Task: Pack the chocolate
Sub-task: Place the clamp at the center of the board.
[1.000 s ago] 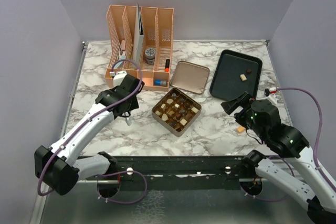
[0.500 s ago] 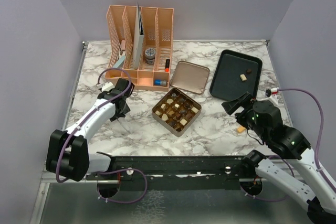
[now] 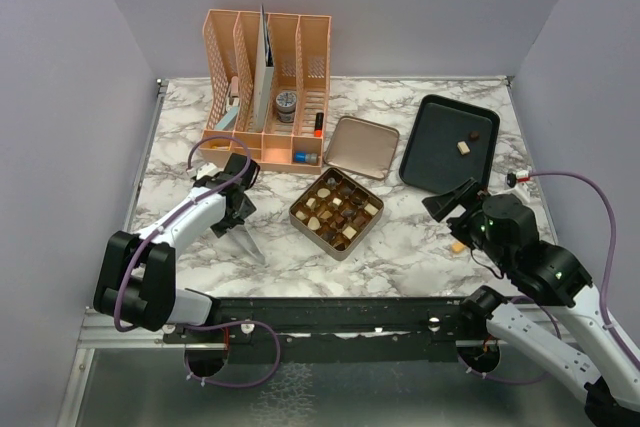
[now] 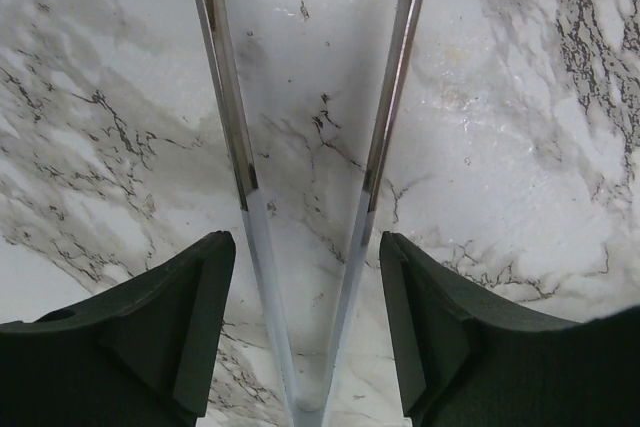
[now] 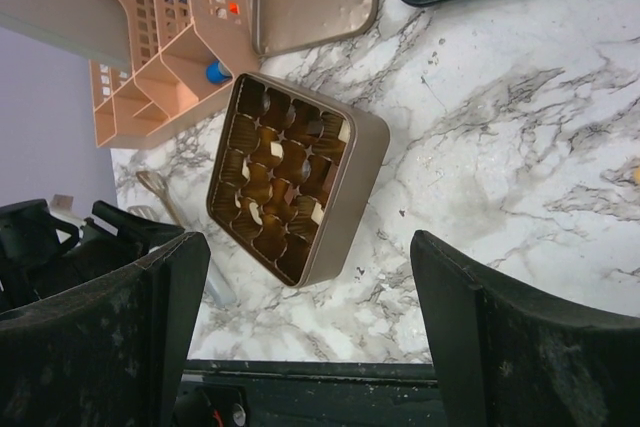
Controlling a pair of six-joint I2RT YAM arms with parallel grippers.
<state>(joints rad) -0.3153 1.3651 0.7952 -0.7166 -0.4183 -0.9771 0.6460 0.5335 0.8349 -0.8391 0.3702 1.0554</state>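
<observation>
The square gold tin [image 3: 337,212] stands open mid-table, with dark, light brown and cream chocolate pieces [image 3: 333,209] in its cups; it also shows in the right wrist view [image 5: 365,172]. Two more pieces, one cream [image 3: 463,147] and one dark [image 3: 474,135], lie on the black tray [image 3: 440,142]. One light brown piece [image 3: 458,245] lies on the table beside my right arm. Metal tongs [image 3: 248,238] lie left of the tin. My left gripper [image 3: 238,209] is low over them, open, with the tongs [image 4: 250,197] between its fingers [image 4: 195,317]. My right gripper [image 3: 452,199] is open and empty, right of the tin.
The tin's lid [image 3: 360,145] lies flat behind the tin. A peach desk organizer [image 3: 265,87] with small items stands at the back left. The black tray sits at the back right, and walls close in on three sides of the marble table [image 3: 400,247].
My left arm has folded back and down, and its gripper has swung to sit low over the tongs. The right arm has barely moved.
</observation>
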